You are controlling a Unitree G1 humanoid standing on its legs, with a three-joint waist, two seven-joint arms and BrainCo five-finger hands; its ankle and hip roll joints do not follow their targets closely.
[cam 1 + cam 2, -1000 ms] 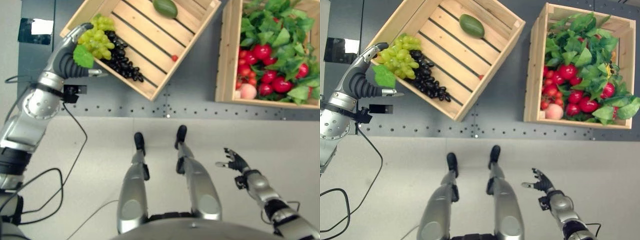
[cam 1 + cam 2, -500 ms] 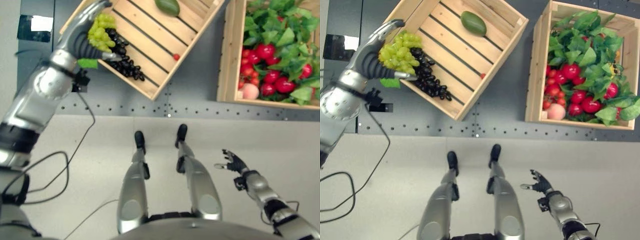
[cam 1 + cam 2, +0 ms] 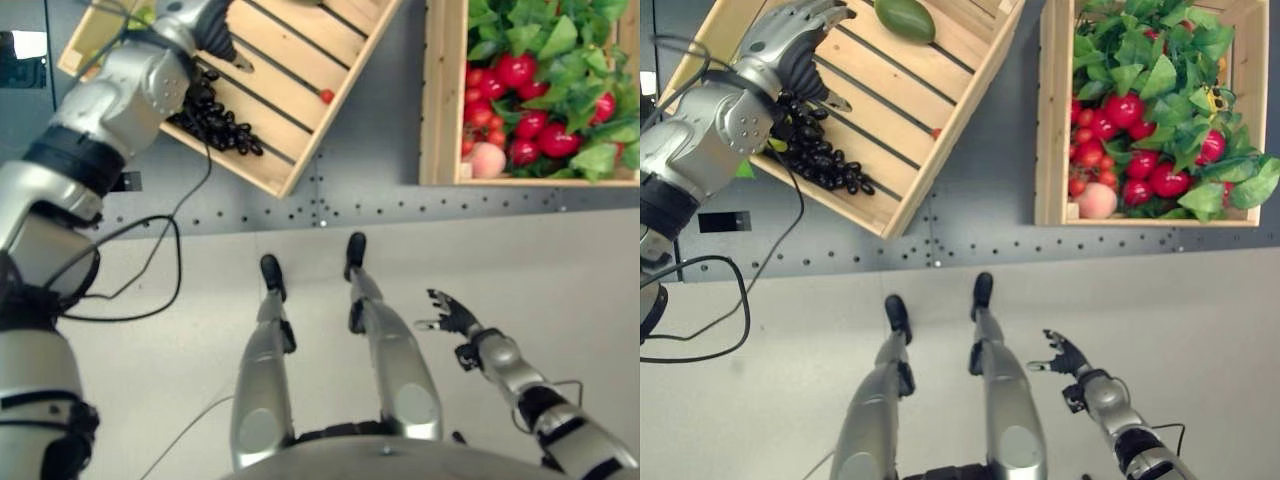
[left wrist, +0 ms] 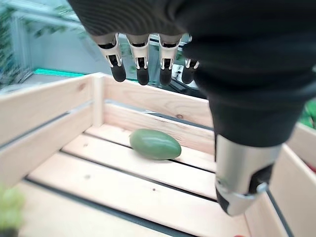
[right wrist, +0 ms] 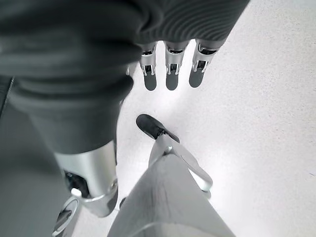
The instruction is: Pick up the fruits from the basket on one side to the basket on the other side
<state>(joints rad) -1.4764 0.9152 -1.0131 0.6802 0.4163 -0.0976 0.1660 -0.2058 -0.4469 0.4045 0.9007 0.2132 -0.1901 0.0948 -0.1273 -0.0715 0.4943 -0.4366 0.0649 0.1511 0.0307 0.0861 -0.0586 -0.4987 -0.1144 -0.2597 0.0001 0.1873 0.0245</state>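
Note:
My left hand hovers open over the left wooden crate, above a bunch of black grapes. In the left wrist view its straight fingers hold nothing and point toward a green mango lying on the crate's slats. A bit of the green grapes shows at the crate's near corner. A small red fruit lies by the crate's right wall. The right crate holds leafy greens, red fruits and a peach. My right hand hangs open low over the floor.
Both crates stand on a dark grey perforated platform. A gap of platform separates them. The left crate is turned at an angle. Pale floor lies in front of the platform.
My left hand has moved farther in over the left crate and is still open. The whole picture has shifted with the camera. My right hand has kept its place.

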